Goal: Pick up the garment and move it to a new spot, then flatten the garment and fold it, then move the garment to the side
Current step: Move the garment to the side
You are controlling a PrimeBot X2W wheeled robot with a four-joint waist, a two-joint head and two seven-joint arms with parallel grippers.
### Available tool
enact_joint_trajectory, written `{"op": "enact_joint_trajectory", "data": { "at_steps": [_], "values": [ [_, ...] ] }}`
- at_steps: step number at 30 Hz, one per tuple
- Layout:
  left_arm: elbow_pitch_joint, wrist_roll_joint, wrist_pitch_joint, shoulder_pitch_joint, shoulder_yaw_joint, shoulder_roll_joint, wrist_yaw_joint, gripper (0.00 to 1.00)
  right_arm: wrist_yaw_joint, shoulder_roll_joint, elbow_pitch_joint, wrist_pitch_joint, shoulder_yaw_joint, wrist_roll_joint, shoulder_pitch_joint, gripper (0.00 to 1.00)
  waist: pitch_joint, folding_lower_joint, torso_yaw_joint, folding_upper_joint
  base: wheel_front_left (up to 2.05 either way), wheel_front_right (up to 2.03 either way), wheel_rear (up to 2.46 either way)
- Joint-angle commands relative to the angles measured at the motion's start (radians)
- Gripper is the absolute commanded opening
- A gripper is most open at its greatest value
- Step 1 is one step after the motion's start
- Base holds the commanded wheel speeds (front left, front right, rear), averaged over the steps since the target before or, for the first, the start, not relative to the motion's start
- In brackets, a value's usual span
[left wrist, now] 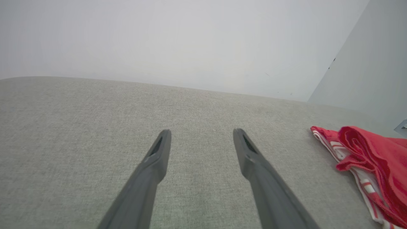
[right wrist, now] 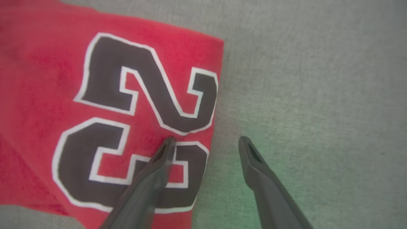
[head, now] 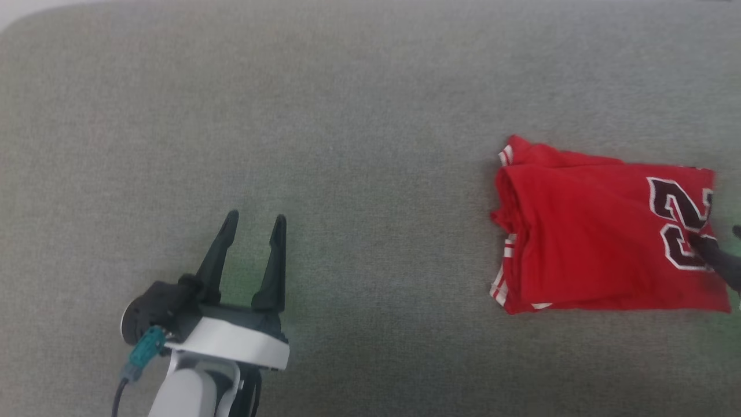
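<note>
**Folded red garment with black, white-edged numerals lay at the right of the grey tabletop**

The tabletop was covered in a grey woven fabric with a rounded far corner. Behind it, in the left wrist view, stood a plain pale wall.

The garment was folded into a rough rectangle with its long axis running left to right in the head view, slightly tilted. Its bunched folds and red-and-white striped trim faced left, and the large numerals sat at the right end, turned sideways.

The left gripper hung over bare tabletop at the lower left, well apart from the garment, fingers spread and empty. The right gripper also stood spread at the garment's right edge, one finger above the numerals and the other above bare tabletop. Whether it touched the cloth could not be told.
</note>
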Motion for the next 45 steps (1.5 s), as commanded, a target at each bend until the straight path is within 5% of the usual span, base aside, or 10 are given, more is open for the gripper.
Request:
{"op": "enact_joint_trajectory", "data": {
  "at_steps": [1,8,11,24,31,38,45],
  "values": [
    [0.000,-0.008,-0.004,-0.020,-0.003,-0.002,-0.001,1.00,0.000,0.000,-0.006,0.027,0.004,0.020,-0.001,1.00,0.026,0.0000,0.013,-0.0001,0.00,0.00,0.00],
    [0.007,-0.009,-0.004,-0.088,-0.029,-0.001,-0.001,1.00,0.000,-0.001,-0.023,0.131,0.009,0.064,0.019,1.00,0.098,0.0000,0.024,-0.0001,0.00,0.00,0.00],
    [0.019,-0.003,-0.004,-0.113,-0.029,-0.002,-0.001,1.00,0.000,0.005,-0.032,0.138,0.027,0.072,0.026,0.00,0.113,0.0000,0.015,-0.0001,0.00,0.00,0.00],
    [-0.001,0.060,-0.004,-0.217,-0.042,0.013,-0.001,1.00,-0.001,-0.022,-0.010,-0.050,-0.144,0.111,-0.057,0.00,0.186,0.0000,-0.113,-0.0001,0.00,0.00,0.00],
    [-0.002,0.094,-0.004,-0.363,-0.079,0.054,-0.001,1.00,-0.001,-0.057,0.144,-0.205,-0.306,0.100,-0.140,0.00,0.281,0.0000,-0.191,-0.0001,0.00,0.00,0.00],
    [-0.008,0.118,-0.004,-0.505,-0.116,0.085,-0.001,1.00,-0.001,-0.096,0.349,-0.334,-0.318,0.050,-0.287,0.00,0.361,0.0000,-0.222,-0.0001,0.00,0.00,0.00],
    [0.003,0.138,-0.004,-0.584,-0.157,0.114,-0.001,1.00,-0.001,-0.113,0.568,-0.461,-0.224,-0.018,-0.457,0.00,0.404,0.0000,-0.233,-0.0001,0.00,0.00,0.00]
  ]
}}
